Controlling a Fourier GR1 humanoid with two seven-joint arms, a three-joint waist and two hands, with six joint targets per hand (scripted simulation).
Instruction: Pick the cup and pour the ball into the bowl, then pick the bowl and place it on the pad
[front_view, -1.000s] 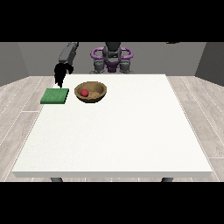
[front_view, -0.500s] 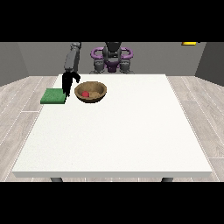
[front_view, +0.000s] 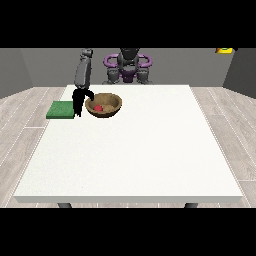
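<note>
Far left part of the white table (front_view: 150, 150): a brown bowl (front_view: 111, 111), upright, resting flat on the top. Inside it, a small red ball (front_view: 98, 107), a little toward the view's left of the bowl's middle. Just beside the bowl, at the view's left, a flat green pad (front_view: 60, 110) at the table's left edge. Between pad and bowl, only a narrow strip of white table, no touching between the two.

Over this strip, the black hand at the view's left (front_view: 78, 101). Hangs down from a grey arm (front_view: 83, 70), nearly vertical, with the lower end close to the table top just beside the pad's right edge (touching the table or not: cannot tell). From the hand's upper part, one thin black piece, arching toward the view's right and ending at the bowl's far-left rim. Seems to meet the rim, but no certainty of contact. Spread, pressed together or pinching the rim: too small and too dark to tell.

Behind the table's far edge, the robot's torso (front_view: 128, 67), dark grey with purple rings at the two shoulders, facing the camera. Arm at the view's left slanted from the shoulder forward and down to the hand.

Around the table, a floor of pale wooden planks (front_view: 20, 115), behind it a grey wall (front_view: 30, 70). At the top right corner of the view, a small yellow thing (front_view: 224, 49), cut by the edge, not possible to say what.
</note>
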